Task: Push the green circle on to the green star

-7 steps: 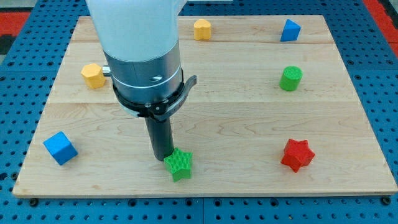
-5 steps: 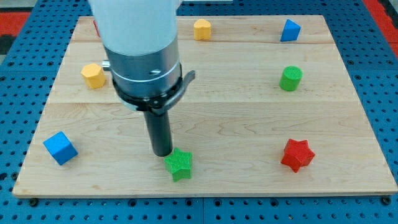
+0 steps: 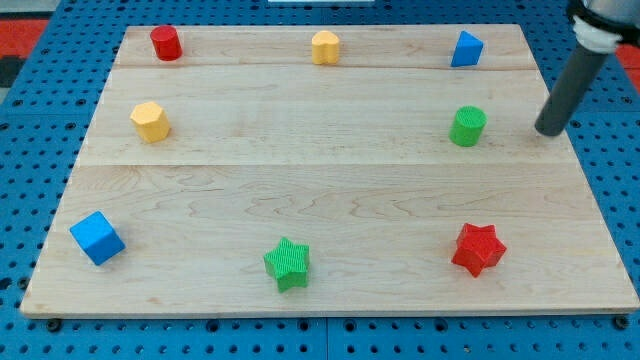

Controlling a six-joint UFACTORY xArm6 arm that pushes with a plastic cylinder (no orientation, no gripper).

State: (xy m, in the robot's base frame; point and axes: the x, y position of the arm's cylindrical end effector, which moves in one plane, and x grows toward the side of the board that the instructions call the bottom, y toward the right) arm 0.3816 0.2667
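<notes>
Moving near the board's right edge, my tip [image 3: 548, 131] sat just to the view's right of the green circle [image 3: 467, 126], with a clear strip of bare wood between them and no contact. The arm carried no gripper, only the straight dark rod, so it grasped nothing. The rod leaned in from the view's upper right corner, where its pale collar was cut off by the frame.

The green circle, a short upright cylinder, stood on the wooden board [image 3: 330, 190] in the right half, about level with the tip. The green star [image 3: 288, 264] lay well apart from it, near the board's bottom edge and slightly left of the middle, so the 2 green blocks were separated by a long diagonal stretch of wood.

6 other blocks were spread round the board. A red cylinder [image 3: 166, 43] stood at the top left, a yellow block [image 3: 325, 47] at the top middle, and a blue block [image 3: 466, 49] of roughly triangular shape at the top right, above the green circle. A yellow hexagon-like block [image 3: 150, 121] sat at the left, a blue cube [image 3: 97, 238] near the bottom left corner, and a red star [image 3: 478, 249] at the lower right, below the green circle.
</notes>
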